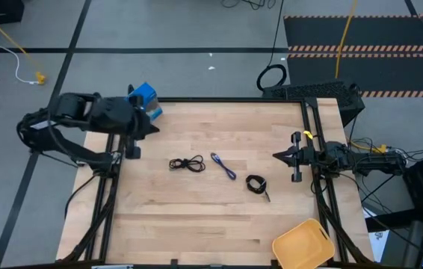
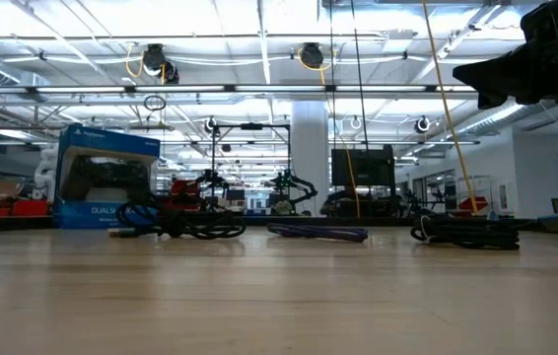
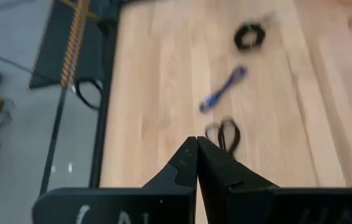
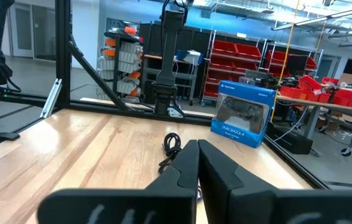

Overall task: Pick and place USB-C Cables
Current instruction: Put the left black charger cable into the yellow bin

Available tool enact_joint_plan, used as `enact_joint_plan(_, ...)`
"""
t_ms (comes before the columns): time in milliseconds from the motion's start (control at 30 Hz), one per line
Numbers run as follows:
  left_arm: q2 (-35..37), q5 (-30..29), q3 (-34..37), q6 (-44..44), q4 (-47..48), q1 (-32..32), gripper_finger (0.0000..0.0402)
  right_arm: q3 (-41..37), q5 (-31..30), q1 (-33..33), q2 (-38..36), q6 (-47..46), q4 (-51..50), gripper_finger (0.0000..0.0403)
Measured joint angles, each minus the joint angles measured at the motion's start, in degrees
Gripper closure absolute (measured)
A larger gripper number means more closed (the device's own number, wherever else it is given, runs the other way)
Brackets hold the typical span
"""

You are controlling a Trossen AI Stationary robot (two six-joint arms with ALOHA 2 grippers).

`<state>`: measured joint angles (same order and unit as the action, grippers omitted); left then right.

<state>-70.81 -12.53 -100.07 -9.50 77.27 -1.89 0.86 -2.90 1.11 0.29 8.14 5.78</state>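
Three short cables lie on the wooden table in a row. A loose black cable point(image 1: 187, 164) point(image 3: 224, 133) point(image 2: 185, 226) point(image 4: 172, 146) is toward the left. A blue-purple cable point(image 1: 224, 166) point(image 3: 223, 89) point(image 2: 318, 233) lies in the middle. A coiled black cable point(image 1: 256, 184) point(image 3: 249, 36) point(image 2: 464, 230) is toward the right. My left gripper point(image 1: 154, 128) point(image 3: 196, 149) is shut and hovers above the table near the blue box, left of the cables. My right gripper point(image 1: 276, 156) point(image 4: 198, 149) is shut near the right edge, right of the cables.
A blue box point(image 1: 145, 100) point(image 2: 106, 177) point(image 4: 243, 115) stands at the table's far left corner. A yellow tray point(image 1: 304, 245) sits at the near right corner. Bare wood spreads across the near half of the table point(image 1: 196, 224).
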Motion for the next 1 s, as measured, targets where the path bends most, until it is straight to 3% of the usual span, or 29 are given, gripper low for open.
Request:
enact_joint_plan(267, -5.4, 0.0, 0.0, 3.7, 8.4, 0.0, 0.0385, 0.0, 0.0, 0.0, 0.0, 0.0, 0.0, 0.0403)
enact_joint_plan(567, -8.0, 0.0, 0.0, 4.3, 9.3, 0.0, 0.0383, 0.0, -0.1, 0.0, 0.0, -9.1, 0.1, 0.0403)
enact_joint_plan(667, -8.0, 0.0, 0.0, 4.8, 9.3, 0.0, 0.0383, 0.8, -0.2, 0.0, 0.0, -8.3, 0.5, 0.0403)
enact_joint_plan(1000, -8.0, 0.0, 0.0, 6.7, 9.3, 0.0, 0.0382, 10.1, 0.0, 0.0, 4.2, -9.0, -2.3, 0.0403)
